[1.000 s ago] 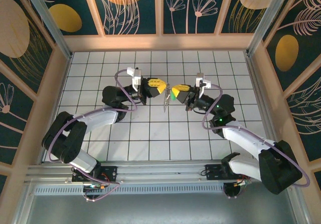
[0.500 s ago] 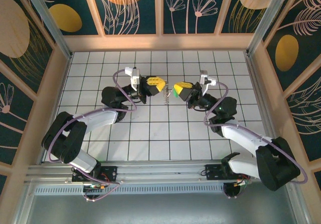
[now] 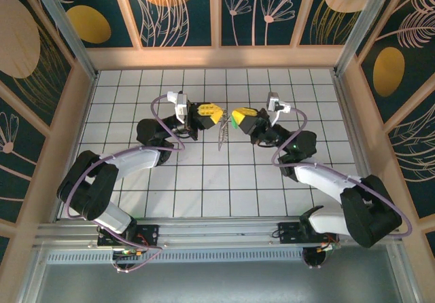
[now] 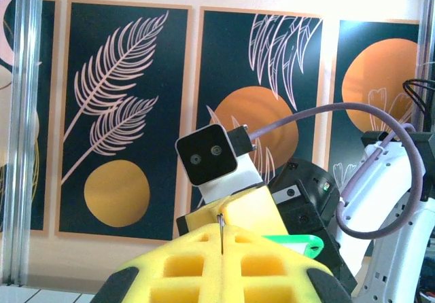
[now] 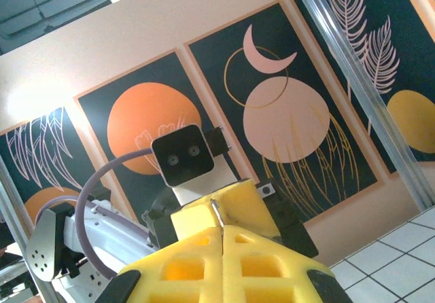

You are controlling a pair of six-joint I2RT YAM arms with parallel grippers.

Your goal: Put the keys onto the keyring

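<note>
In the top view both arms meet above the middle of the table. My left gripper (image 3: 209,115) is shut on the keyring (image 3: 222,132), a thin loop that hangs down from it with small grey pieces. My right gripper (image 3: 238,119) faces it, shut on the key (image 3: 234,118) by its green head. In the left wrist view the left gripper (image 4: 221,234) pinches the ring's thin wire (image 4: 221,225) between its yellow pads, and the green key (image 4: 296,242) sticks out beside the right gripper's pads just beyond. In the right wrist view the right gripper (image 5: 223,229) is shut, with a silver sliver (image 5: 216,212) at its tips.
The white tiled table (image 3: 204,181) lies below both grippers. Wooden walls with dark patterned panels (image 3: 183,11) stand round it on three sides. An aluminium rail (image 3: 217,232) with the arm bases runs along the near edge.
The right gripper has risen slightly, with both grippers still carrying the ring and the key. The right gripper has closed in on the left since half a second ago.
</note>
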